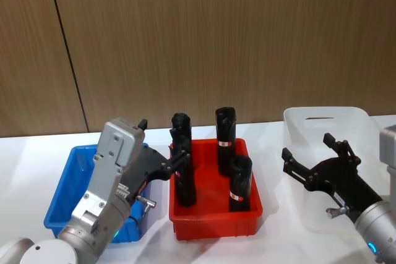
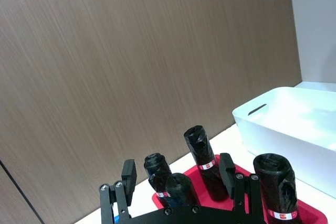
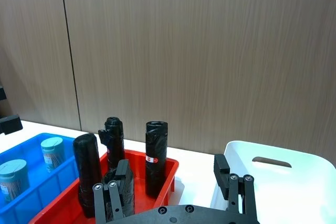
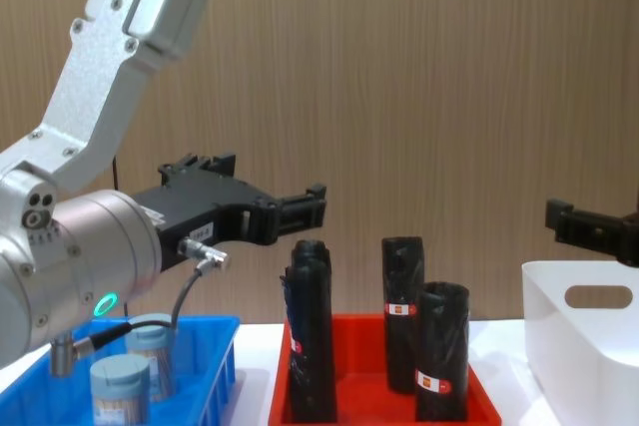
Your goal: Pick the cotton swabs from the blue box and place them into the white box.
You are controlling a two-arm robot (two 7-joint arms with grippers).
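Note:
Two cotton swabs jars (image 3: 52, 151) (image 3: 13, 178) with grey-blue lids stand in the blue box (image 3: 32, 145) at the table's left; the chest view also shows the jars (image 4: 122, 386) in the blue box (image 4: 215, 346). My left gripper (image 1: 164, 140) hangs open and empty, raised above the blue box's (image 1: 67, 177) right edge and pointing toward the red tray. Its fingers (image 2: 128, 176) are wide apart. The white box (image 1: 303, 119) sits at the right, with my right gripper (image 1: 307, 146) open and empty above its near left part. The white box (image 3: 273, 162) looks empty.
A red tray (image 1: 213, 224) stands between the two boxes and holds several tall black rolls (image 1: 226, 134) with small red-and-white labels. A brown wood-panel wall (image 1: 216, 41) closes off the back of the white table (image 1: 37, 146).

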